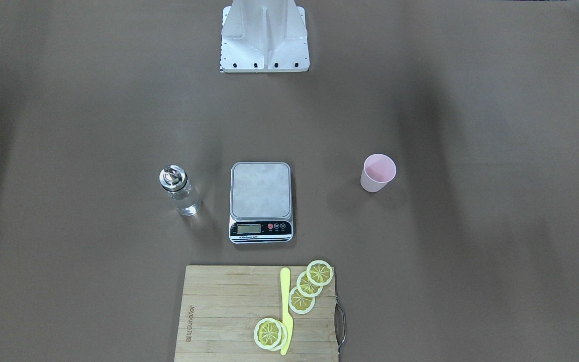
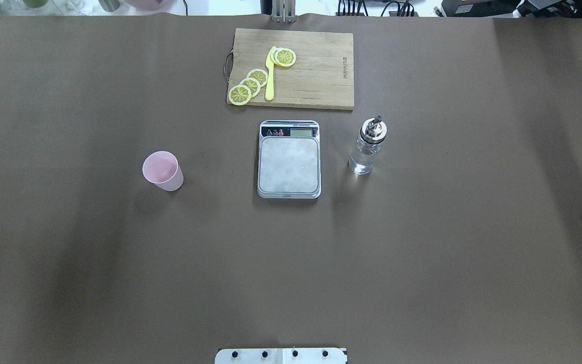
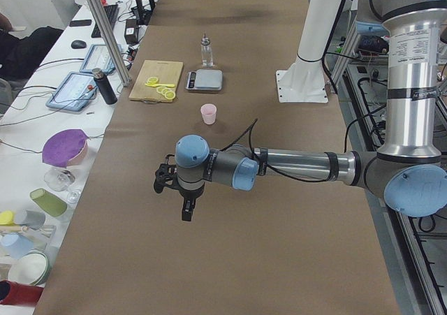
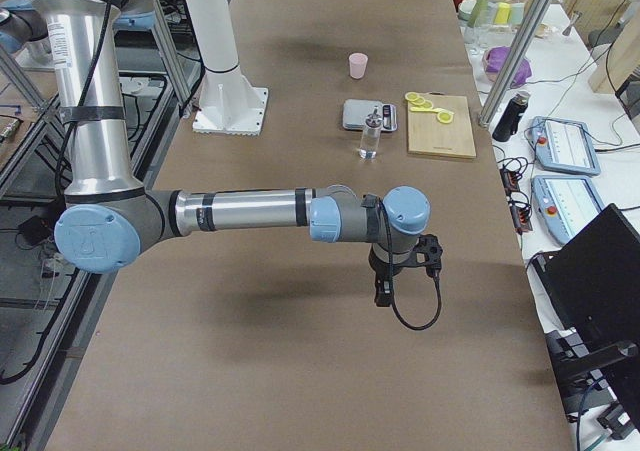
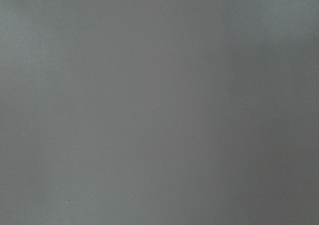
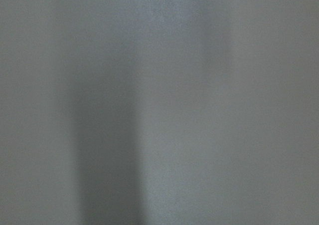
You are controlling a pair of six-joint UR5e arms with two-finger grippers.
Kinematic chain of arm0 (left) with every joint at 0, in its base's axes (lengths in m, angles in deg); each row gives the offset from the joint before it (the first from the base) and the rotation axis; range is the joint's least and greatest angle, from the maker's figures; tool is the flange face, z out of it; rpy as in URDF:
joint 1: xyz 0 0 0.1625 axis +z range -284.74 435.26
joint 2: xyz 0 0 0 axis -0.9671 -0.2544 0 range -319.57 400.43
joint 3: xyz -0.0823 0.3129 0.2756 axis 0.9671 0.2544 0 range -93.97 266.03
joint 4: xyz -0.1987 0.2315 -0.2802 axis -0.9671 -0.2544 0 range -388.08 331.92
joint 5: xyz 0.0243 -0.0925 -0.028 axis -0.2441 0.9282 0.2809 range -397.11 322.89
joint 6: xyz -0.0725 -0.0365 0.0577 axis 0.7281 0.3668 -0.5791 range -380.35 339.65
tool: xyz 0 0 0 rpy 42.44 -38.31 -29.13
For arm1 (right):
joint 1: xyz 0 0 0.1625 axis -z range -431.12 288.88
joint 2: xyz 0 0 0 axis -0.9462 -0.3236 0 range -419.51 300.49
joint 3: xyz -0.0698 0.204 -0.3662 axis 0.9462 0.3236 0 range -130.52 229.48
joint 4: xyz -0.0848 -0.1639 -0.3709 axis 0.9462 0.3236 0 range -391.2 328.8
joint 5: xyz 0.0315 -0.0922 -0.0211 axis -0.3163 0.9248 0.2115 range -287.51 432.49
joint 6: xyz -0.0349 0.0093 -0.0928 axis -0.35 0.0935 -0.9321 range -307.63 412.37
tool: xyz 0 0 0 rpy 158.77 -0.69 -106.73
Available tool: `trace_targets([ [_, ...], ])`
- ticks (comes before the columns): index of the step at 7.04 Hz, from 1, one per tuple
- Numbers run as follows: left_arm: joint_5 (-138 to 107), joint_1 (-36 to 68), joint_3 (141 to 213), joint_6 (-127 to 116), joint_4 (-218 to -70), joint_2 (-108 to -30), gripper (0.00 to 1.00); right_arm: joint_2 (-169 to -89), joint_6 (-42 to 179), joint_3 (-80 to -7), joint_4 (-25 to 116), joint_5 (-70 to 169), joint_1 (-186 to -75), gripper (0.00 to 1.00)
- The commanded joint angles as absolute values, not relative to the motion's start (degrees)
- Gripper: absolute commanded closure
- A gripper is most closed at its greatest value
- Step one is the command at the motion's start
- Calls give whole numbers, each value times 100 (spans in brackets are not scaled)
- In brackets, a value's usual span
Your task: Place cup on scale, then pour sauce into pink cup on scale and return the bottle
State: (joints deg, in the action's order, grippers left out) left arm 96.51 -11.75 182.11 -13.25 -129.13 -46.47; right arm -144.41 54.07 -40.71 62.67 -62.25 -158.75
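Observation:
The pink cup point(image 2: 162, 171) stands upright and empty on the brown table, left of the scale point(image 2: 289, 164), whose steel platform is bare. The glass bottle point(image 2: 367, 146) with its silver cap and clear sauce stands right of the scale. In the front-facing view the cup point(image 1: 377, 173) is right of the scale point(image 1: 261, 193) and the bottle point(image 1: 180, 192) is left of it. My left gripper point(image 3: 186, 209) and right gripper point(image 4: 384, 291) show only in the side views, hanging over bare table far from these things. I cannot tell whether they are open or shut. Both wrist views show only blurred table.
A wooden cutting board point(image 2: 316, 71) with lemon slices point(image 2: 250, 85) and a yellow knife point(image 2: 270, 76) lies beyond the scale. The robot's white base point(image 1: 264, 35) stands at the near table edge. Tablets, cups and a dark bottle point(image 3: 105, 86) sit on side benches.

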Motion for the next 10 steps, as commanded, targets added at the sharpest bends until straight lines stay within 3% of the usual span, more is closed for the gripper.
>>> trace_targets([
  [1, 9666, -1001, 18532, -574, -12654, -5147, 1, -14450, 5404, -4131, 6267, -6225, -15874, 0],
  [3, 9640, 260, 19279, 1845, -12311, -5988, 1, -14450, 5395, -4193, 6267, -6242, -15857, 0],
  [5, 9195, 1587, 19265, 3828, -11776, -7193, 2, -14441, 5386, -4237, 6276, -6251, -15848, 0],
  [10, 8050, 3059, 18722, 4731, -12315, -7286, 3, -14450, 5404, -4307, 6276, -6295, -15822, 0],
])
